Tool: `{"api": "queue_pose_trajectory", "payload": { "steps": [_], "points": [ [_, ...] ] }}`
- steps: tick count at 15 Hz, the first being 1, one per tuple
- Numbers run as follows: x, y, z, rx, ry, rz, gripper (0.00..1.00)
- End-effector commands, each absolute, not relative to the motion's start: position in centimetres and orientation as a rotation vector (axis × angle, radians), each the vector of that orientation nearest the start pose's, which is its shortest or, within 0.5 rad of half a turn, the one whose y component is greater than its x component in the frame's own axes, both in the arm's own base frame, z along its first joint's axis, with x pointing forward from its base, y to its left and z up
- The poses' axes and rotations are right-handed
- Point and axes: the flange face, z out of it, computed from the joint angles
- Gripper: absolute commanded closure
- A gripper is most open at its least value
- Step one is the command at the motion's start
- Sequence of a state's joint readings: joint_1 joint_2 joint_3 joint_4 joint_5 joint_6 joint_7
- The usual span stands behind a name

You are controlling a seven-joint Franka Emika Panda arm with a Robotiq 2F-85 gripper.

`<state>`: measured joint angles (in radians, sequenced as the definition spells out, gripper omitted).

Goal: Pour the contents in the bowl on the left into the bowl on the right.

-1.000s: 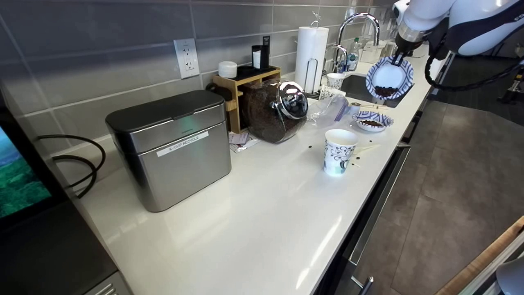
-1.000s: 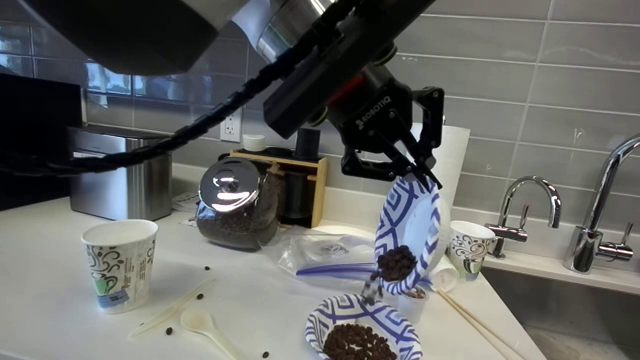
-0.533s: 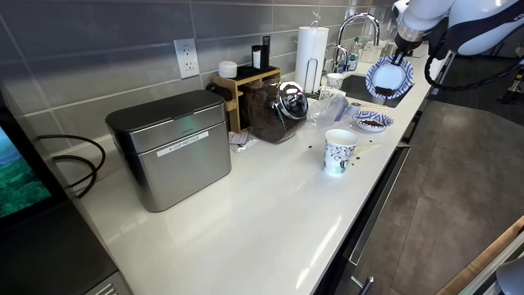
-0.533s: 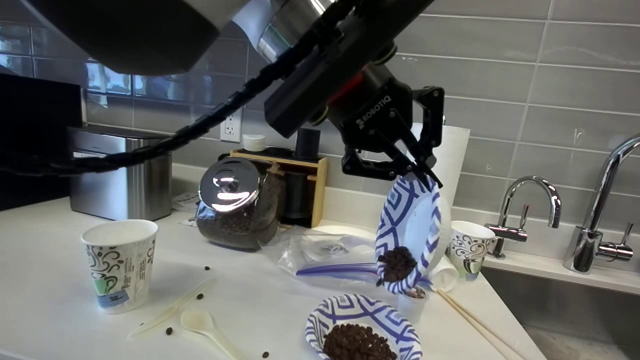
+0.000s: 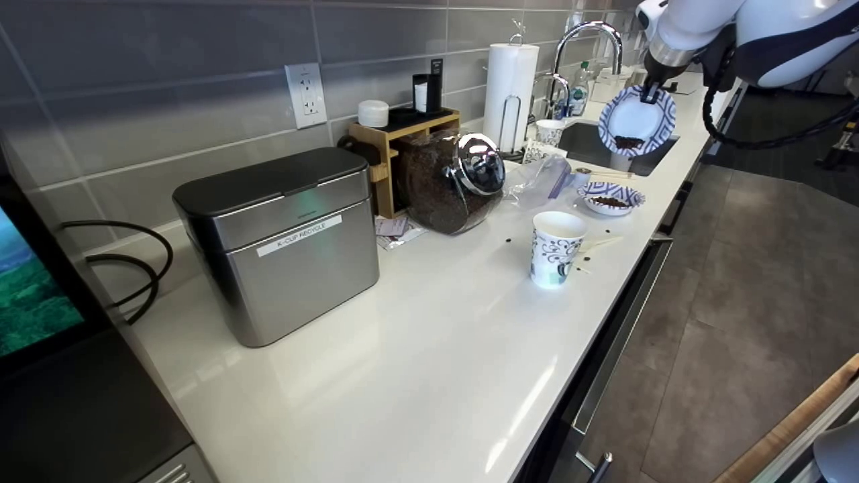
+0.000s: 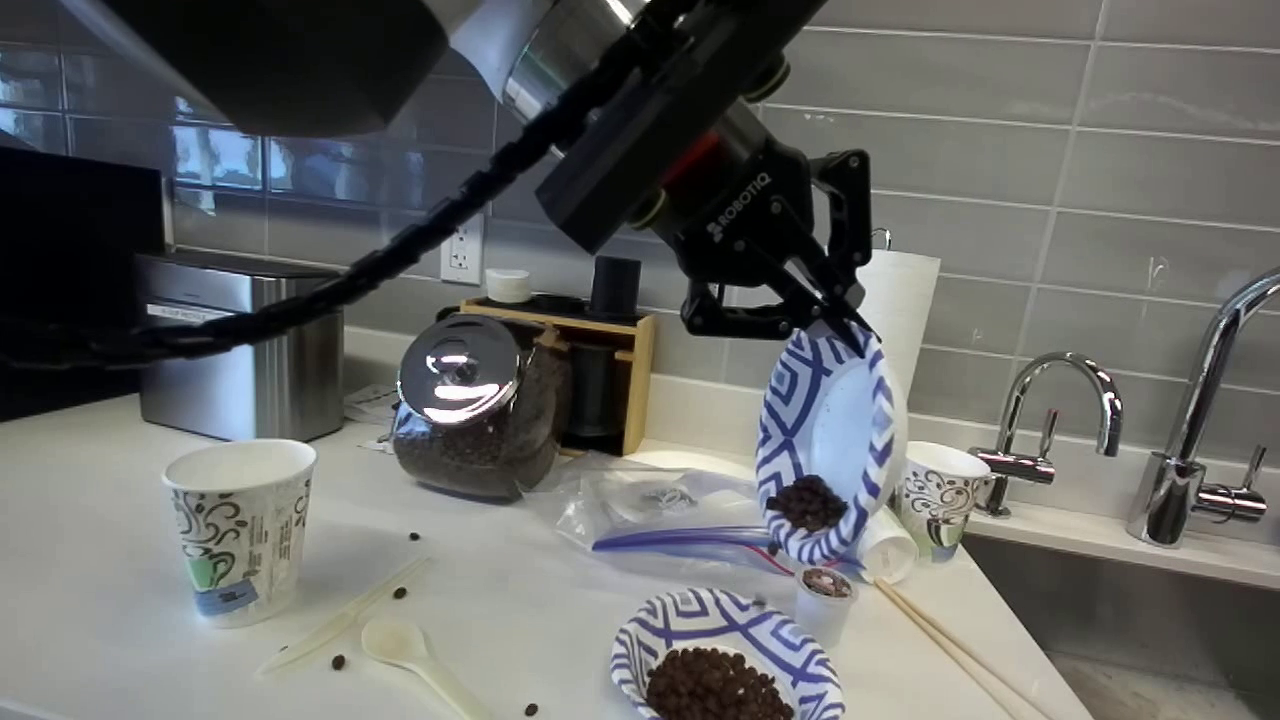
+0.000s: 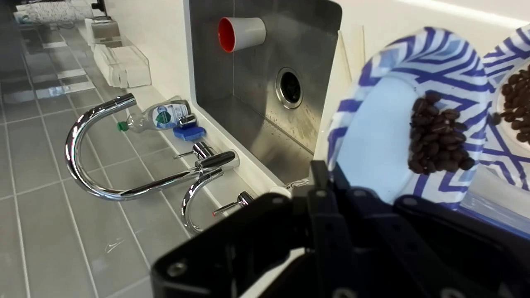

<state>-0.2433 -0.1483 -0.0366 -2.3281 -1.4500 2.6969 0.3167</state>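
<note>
My gripper [image 6: 857,340] is shut on the rim of a blue-and-white paper bowl [image 6: 845,425], seen in both exterior views [image 5: 636,117] and the wrist view [image 7: 374,136]. This bowl is steeply tilted, and dark beans [image 6: 806,503] lie heaped at its lower side. The beans also show in the wrist view [image 7: 437,140]. A second patterned bowl [image 6: 700,610] stands upright on the counter below, holding many dark beans [image 6: 715,685]. It shows partly at the right edge of the wrist view [image 7: 515,47]. A loose bean [image 7: 495,118] is in the air between the bowls.
A small cup [image 6: 825,605], chopsticks [image 6: 940,640] and a plastic bag [image 6: 640,510] lie near the lower bowl. A paper cup [image 6: 240,540], spoon [image 6: 398,640] and several stray beans are on the counter. The jar [image 6: 480,420], paper towel roll [image 5: 511,94] and sink [image 5: 584,142] are around.
The held bowl has risen slightly, still tilted. Its bean heap has become smaller as beans fall out. The lower bowl has stayed in place.
</note>
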Motion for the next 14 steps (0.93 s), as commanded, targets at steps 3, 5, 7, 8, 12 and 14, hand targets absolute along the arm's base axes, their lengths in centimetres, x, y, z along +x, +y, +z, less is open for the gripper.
{"api": "queue_pose_trajectory", "payload": {
  "steps": [3,5,7,8,12,14],
  "points": [
    [49.4,-10.1,43.5,1.987,0.731,0.461,0.99],
    [49.3,-9.8,43.4,1.973,0.738,0.436,0.99],
    [49.1,-9.5,43.4,1.967,0.724,0.410,0.99],
    [49.1,-9.2,43.4,1.962,0.717,0.395,0.99],
    [49.1,-8.1,43.5,1.914,0.674,0.346,0.99],
    [49.1,-7.6,43.7,1.886,0.650,0.317,0.99]
  ]
}}
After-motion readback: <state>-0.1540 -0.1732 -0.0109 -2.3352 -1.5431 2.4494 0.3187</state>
